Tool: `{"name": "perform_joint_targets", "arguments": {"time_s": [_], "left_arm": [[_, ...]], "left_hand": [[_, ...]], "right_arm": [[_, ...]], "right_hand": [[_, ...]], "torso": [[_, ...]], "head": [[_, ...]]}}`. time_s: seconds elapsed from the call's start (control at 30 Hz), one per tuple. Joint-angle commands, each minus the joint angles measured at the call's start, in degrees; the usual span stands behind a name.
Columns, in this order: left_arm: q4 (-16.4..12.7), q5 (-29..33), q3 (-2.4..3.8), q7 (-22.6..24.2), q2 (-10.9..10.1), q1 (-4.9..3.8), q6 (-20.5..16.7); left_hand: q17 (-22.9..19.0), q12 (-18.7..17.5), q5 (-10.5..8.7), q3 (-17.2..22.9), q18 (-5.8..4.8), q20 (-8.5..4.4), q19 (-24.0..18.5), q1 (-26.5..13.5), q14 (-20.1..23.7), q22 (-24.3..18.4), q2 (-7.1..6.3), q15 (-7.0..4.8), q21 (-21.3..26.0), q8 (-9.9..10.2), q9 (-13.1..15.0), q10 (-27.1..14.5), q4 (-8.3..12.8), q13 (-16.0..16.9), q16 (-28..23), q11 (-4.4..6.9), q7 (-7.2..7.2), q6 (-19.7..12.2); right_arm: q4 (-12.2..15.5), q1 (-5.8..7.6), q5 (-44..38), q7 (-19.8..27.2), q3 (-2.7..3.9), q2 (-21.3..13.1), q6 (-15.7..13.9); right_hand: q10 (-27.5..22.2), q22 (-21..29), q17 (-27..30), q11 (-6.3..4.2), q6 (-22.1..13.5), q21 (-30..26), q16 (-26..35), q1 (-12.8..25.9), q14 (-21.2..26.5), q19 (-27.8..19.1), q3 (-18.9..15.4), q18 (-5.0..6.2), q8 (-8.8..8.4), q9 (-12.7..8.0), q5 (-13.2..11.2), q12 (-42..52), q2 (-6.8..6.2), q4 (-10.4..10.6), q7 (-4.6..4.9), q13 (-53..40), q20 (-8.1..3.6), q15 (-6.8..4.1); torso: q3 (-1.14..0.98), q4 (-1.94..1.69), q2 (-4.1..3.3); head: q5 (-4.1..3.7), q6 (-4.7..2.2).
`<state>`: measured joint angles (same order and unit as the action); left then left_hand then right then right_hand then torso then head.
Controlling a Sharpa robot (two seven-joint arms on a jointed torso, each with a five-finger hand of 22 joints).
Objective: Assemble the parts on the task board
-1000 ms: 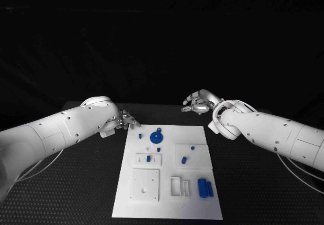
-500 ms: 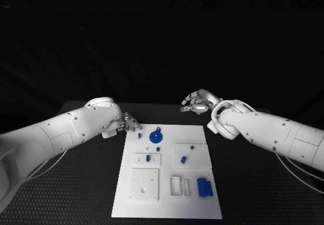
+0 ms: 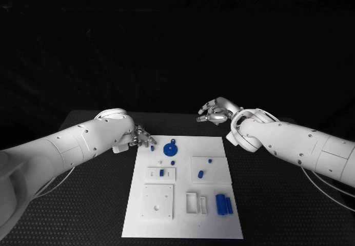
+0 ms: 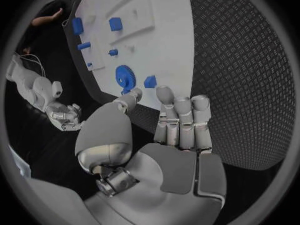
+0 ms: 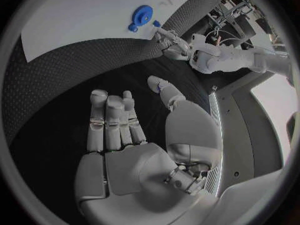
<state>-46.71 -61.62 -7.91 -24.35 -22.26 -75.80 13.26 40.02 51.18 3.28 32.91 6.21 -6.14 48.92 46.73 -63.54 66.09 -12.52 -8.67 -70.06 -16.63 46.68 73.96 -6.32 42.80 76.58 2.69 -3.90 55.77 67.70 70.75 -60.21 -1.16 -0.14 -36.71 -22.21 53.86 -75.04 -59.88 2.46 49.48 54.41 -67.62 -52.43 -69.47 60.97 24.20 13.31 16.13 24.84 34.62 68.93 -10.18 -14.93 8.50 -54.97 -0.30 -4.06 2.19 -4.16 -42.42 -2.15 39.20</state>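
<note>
Task board (image 3: 185, 205) lies mid-frame on the tabletop (image 3: 89, 205); left hand (image 3: 139, 137), released, hovers at its upper-left corner near the gear (image 3: 170, 150); right hand (image 3: 214, 114), released, hovers upper right.

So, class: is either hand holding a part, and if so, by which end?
Nothing is held. The left hand hovers with fingers apart at the task board near the blue gear; the right hand is open over the table.

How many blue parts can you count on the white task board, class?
9, and the left arm may hide more: two small pieces and gear at the far end, three small pieces mid-board, an oblong one, two blocks nearest.
</note>
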Motion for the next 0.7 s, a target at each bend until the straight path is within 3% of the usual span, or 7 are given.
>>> {"name": "perform_joint_targets", "arguments": {"time_s": [0.03, 0.37, 0.7], "left_arm": [[0.2, 0.6, -0.01, 0.9, 0.4, 0.19, 1.5], [0.4, 1.5, -0.03, 1.2, 0.6, 0.30, 2.0], [0.6, 1.9, -0.04, 1.6, 0.8, 0.32, 2.4]], "left_hand": [[0.1, 0.0, -0.26, -0.2, -0.55, -7.92, -0.4, -0.3, 0.5, -0.1, 0.58, 0.03, -0.4, -0.3, -0.1, -0.4, -0.2, 0.1, 0.2, -0.09, 0.02, -0.4], [0.2, 0.1, -0.23, -0.9, -0.45, -7.86, -0.7, 0.1, 0.7, -0.1, 1.58, 0.04, -0.6, -0.6, -0.1, -0.7, 0.1, 0.3, 0.3, -0.09, 0.03, -0.4], [0.4, 0.3, -0.18, -2.4, -0.36, -7.80, -1.5, 2.0, 1.1, -0.3, 4.61, -0.04, -1.2, -1.2, -0.4, -0.9, 2.7, 0.6, 0.6, 0.02, 0.17, 0.1]], "right_arm": [[0.1, -0.02, -0.2, 0.1, 0.02, 0.1, 0.4], [0.0, -0.02, -0.2, 0.1, 0.03, 0.2, 0.4], [-0.1, -0.02, -0.2, 0.2, 0.03, 0.5, 0.4]], "right_hand": [[-0.3, -0.8, 0.1, -0.07, -0.1, -0.4, -0.3, 0.3, 0.2, -0.1, -0.3, 1.69, -0.21, -0.1, -0.3, 0.4, 0.41, 0.2, 0.35, 0.1, 0.23, 0.18], [-0.3, -0.8, 0.1, -0.07, -0.1, -0.4, -0.3, 0.3, 0.2, -0.1, -0.3, 1.69, -0.20, -0.1, -0.3, 0.4, 0.44, 0.2, 0.35, 0.1, 0.23, 0.18], [-0.3, -0.8, 0.1, -0.07, 0.0, -0.4, -0.3, 0.3, 0.2, -0.1, -0.3, 1.69, -0.18, -0.1, -0.3, 0.4, 0.48, 0.2, 0.35, 0.2, 0.23, 0.18]], "torso": [[0.01, -0.05, 0.01], [0.01, -0.06, 0.06], [0.00, -0.07, 0.02]], "head": [[-0.04, -0.01], [-0.07, 0.06], [-0.01, 0.09]]}}
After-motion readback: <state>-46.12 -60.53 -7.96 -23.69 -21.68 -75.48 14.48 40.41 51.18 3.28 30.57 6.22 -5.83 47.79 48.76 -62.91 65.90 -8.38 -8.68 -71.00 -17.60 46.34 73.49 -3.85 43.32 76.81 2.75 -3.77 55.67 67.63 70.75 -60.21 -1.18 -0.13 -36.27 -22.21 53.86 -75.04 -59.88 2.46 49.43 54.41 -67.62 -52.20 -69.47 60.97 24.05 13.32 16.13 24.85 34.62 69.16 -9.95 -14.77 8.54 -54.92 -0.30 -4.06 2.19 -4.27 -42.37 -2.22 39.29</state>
